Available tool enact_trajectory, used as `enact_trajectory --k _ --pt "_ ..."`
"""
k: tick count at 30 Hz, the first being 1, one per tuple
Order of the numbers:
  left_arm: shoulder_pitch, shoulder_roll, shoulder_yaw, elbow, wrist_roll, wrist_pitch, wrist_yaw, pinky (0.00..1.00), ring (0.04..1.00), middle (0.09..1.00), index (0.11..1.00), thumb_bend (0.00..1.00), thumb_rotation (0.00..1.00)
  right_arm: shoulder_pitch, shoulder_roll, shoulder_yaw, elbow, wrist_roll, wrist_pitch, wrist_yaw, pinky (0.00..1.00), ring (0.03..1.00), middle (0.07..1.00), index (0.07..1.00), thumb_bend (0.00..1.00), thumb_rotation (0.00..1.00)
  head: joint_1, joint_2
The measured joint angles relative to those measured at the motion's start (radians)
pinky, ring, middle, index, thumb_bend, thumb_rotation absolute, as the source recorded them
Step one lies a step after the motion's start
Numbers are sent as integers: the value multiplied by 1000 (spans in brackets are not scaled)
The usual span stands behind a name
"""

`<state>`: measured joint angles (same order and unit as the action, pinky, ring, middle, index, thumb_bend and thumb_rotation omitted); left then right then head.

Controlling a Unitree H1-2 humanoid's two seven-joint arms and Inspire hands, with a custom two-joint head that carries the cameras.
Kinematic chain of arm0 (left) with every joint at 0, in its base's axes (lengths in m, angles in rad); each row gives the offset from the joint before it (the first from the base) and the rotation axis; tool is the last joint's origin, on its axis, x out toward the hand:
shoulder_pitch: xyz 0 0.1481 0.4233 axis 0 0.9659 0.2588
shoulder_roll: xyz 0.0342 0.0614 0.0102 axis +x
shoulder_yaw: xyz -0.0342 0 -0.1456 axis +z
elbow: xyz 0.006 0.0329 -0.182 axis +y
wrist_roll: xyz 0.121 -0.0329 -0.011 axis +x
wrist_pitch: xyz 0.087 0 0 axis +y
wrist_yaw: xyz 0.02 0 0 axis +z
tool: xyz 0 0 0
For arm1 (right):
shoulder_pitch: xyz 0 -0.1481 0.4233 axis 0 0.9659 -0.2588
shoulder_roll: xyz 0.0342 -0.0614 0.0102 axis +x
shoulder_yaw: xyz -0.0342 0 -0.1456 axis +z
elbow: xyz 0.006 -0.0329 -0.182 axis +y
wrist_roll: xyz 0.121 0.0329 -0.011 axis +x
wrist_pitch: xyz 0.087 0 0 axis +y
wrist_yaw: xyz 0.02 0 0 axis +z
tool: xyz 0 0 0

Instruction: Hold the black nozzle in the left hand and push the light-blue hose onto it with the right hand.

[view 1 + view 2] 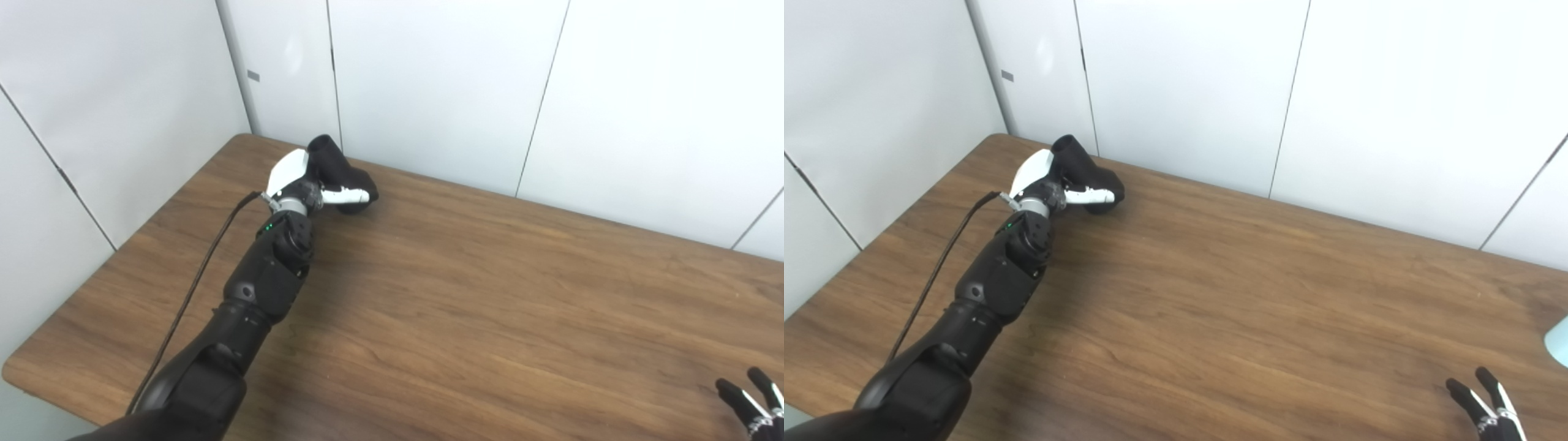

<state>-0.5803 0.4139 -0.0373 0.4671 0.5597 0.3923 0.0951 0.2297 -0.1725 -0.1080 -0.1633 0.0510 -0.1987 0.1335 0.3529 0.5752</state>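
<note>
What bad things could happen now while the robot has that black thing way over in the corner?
The left hand is around the black nozzle at the table's far corner, near the wall; lifting it carelessly could bump the wall or let it slip. The light-blue hose barely shows at the right edge of the right eye view, far from the nozzle, so joining them means a long reach. The right hand holds nothing yet.

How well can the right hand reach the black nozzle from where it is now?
Probably not without a long move. The right hand sits at the near right corner of the table, and the black nozzle lies at the far left, under the left hand. Nothing stands on the wood between them.
</note>
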Motion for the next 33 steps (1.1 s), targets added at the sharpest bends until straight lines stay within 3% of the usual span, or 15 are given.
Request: enact_trajectory --k 8,11,13,15,21,28,33 --pt "20 1 -23 -60 -15 15 -23 560 565 535 471 518 0 -1 4 5 -1 -17 3 -13 937 865 817 919 618 1000 -17 5" --pt "35 1 -30 -94 -16 25 -36 513 534 514 480 521 0 -1 4 9 -2 -29 3 -15 976 877 822 923 607 1000 -52 12" --pt "52 2 -48 -136 -14 26 -51 526 541 514 481 521 0 -1 7 10 -3 -44 3 -18 992 881 820 920 605 1000 -66 15" --pt "68 9 -77 -172 2 26 -65 603 590 538 474 517 0 -2 15 11 -4 -64 3 -23 961 871 814 915 585 1000 -92 20" --pt "119 29 -134 -291 51 23 -85 656 609 533 470 518 0 -3 41 19 -15 -123 3 -54 1000 868 797 901 556 1000 -140 32" --pt "180 35 -171 -435 116 38 -152 711 682 537 459 517 0 -14 59 33 -14 -156 -6 -71 973 852 793 898 514 1000 -224 31" --pt "246 29 -235 -508 190 33 -178 703 658 533 454 518 0 -24 76 45 -14 -168 -7 -85 999 863 806 907 520 1000 -265 34"
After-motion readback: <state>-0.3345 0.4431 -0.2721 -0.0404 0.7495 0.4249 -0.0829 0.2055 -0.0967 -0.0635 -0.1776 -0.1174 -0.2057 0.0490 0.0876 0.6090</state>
